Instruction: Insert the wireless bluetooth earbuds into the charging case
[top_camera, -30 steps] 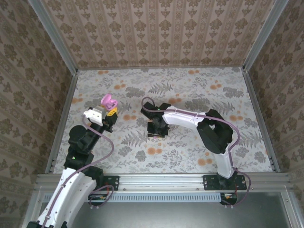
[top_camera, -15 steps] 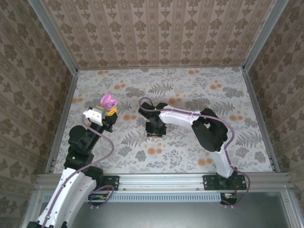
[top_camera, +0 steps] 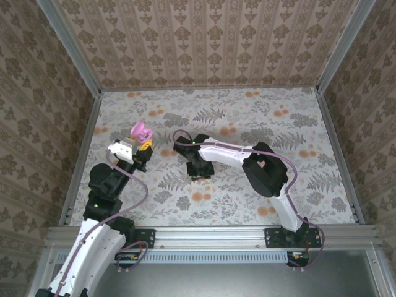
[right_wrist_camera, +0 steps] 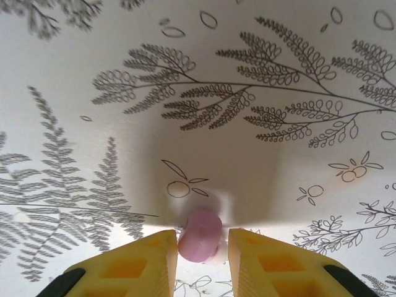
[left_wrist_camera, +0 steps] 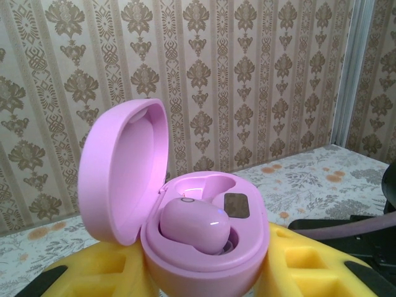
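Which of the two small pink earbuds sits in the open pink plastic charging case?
The earbud inside the case held by the left gripper; the other earbud lies on the table between the right gripper's fingers.

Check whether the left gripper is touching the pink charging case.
Touching: left wrist view shows the left gripper's yellow fingers pressed against both sides of the charging case.

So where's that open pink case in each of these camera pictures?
Top external: the pink case, left of centre, at the tip of the left gripper.
Left wrist: bottom centre, lid open, between the yellow fingers, seated earbud inside.
Right wrist: looks at the loose earbud on the table.
Shared landmark: the floral tabletop.
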